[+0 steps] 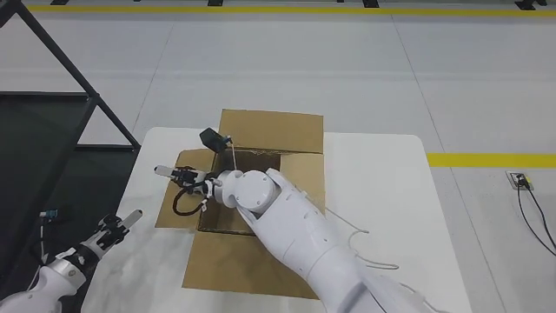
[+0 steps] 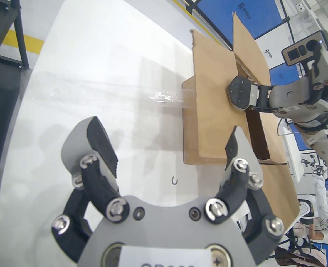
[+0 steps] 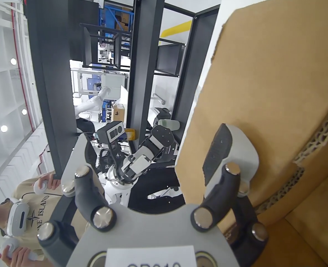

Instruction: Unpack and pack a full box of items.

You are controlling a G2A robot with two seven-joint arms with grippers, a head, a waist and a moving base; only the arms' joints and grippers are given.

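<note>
A brown cardboard box (image 1: 261, 187) stands open on the white table (image 1: 382, 209), its flaps spread outward and its inside dark. My right gripper (image 1: 176, 176) is at the box's left flap (image 1: 174, 204). It is open, with both fingers on the same side of the flap and the back of one finger toward the cardboard. That finger's pad (image 2: 239, 93) faces away from the flap. My left gripper (image 2: 169, 148) is open and empty, low over the table's near left corner (image 1: 126, 222), short of the box (image 2: 216, 118).
A strip of clear tape (image 2: 164, 97) sticks out from the box's side over the table. A black metal rack (image 1: 61, 113) stands just off the table's left edge. White tabletop stretches right of the box (image 1: 382, 191).
</note>
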